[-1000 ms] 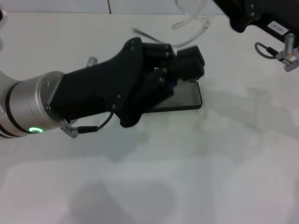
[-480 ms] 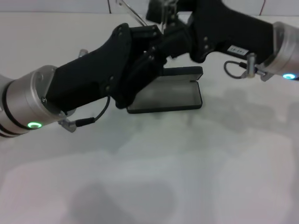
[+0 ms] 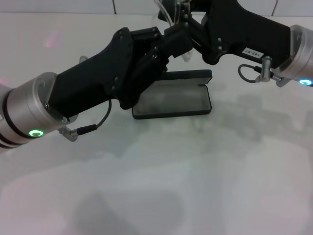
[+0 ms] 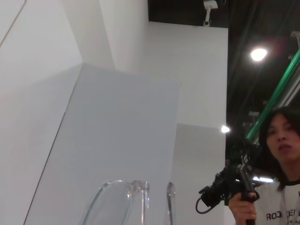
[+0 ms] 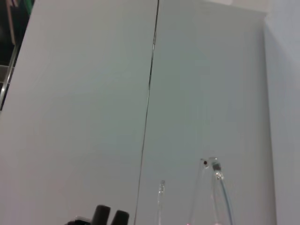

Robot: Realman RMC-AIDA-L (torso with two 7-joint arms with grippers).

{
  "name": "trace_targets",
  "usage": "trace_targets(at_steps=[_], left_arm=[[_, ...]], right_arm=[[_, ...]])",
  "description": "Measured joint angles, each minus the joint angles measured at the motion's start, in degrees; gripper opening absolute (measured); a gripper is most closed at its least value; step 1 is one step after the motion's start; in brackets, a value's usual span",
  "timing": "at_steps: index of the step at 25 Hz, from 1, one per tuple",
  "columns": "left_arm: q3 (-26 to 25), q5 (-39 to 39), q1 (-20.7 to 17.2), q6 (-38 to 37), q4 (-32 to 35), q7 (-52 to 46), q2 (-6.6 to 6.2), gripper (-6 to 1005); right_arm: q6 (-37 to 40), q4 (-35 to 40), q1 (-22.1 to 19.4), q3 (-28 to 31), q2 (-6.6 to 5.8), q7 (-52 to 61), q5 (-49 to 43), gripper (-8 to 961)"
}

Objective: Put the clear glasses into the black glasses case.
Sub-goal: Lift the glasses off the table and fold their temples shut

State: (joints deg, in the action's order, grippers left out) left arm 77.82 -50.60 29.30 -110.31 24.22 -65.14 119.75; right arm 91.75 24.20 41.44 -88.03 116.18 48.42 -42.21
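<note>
The clear glasses (image 3: 168,12), fully transparent plastic spectacles with thin curved arms, are off the table, held up between the two grippers above and behind the case. Nearest the robot lies the black glasses case (image 3: 173,102), a slim matte rectangular hinged box, open on the white table (image 3: 161,181) with its grey lining showing and its lid standing up at the far edge. Beyond it the left gripper (image 3: 168,44) and the right gripper (image 3: 188,27) meet high above the lid. Both seem to pinch the frame, though the fingers are too crowded to tell. The step in hand looks like the carry; next the glasses must come down, temples folded, into the lining.
</note>
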Motion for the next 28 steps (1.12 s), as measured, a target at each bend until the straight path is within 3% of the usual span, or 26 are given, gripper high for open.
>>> trace_targets(at_steps=[15,28], left_arm=[[-0.5,0.2,0.1,0.1,-0.7,0.4,0.00,66],[-0.8,0.3,0.3,1.5,-1.6,1.1,-0.07,67]], right_arm=[[-4.7,2.1,0.0,-6.4,0.00,0.0,-0.1,124],[-6.5,2.8,-0.3,-6.6,0.00,-0.8,-0.3,119]])
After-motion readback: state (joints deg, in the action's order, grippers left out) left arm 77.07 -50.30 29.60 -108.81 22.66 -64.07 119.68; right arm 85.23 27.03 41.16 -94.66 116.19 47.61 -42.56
